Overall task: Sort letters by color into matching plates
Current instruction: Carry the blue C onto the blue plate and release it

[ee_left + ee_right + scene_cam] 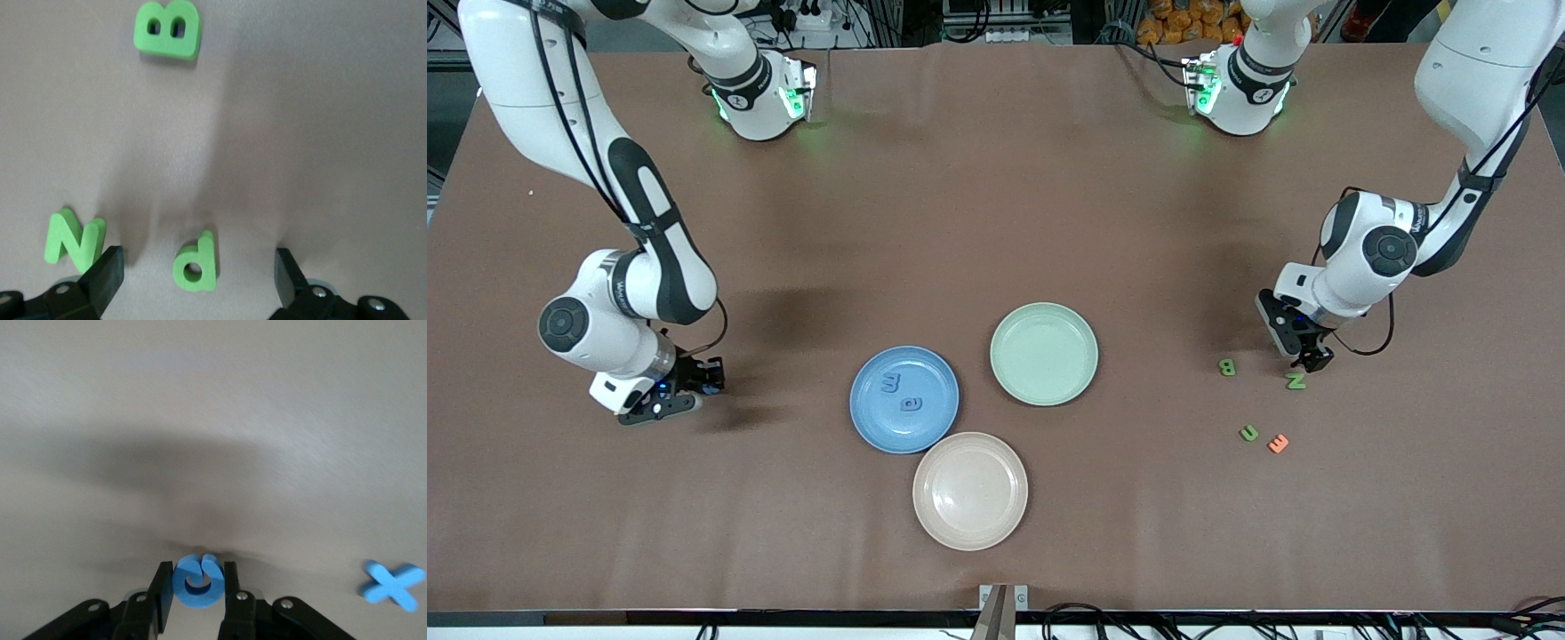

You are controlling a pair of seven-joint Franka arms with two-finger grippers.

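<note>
Right gripper (193, 587) — pinching blue letter (195, 581)

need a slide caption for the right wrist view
Right gripper with jaws shut on a blue C-shaped letter at the brown table, a blue X letter lying nearby.

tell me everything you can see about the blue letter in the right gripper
The blue letter is a small chunky foam-looking piece shaped like a C, a ring with a gap, plain bright blue with no markings. It lies flat between the jaws of the right gripper, which are shut on its two sides. It is at the right arm's end of the table; whether it rests on the surface or is just lifted cannot be told. A blue X lies flat beside it, not touching.
</note>
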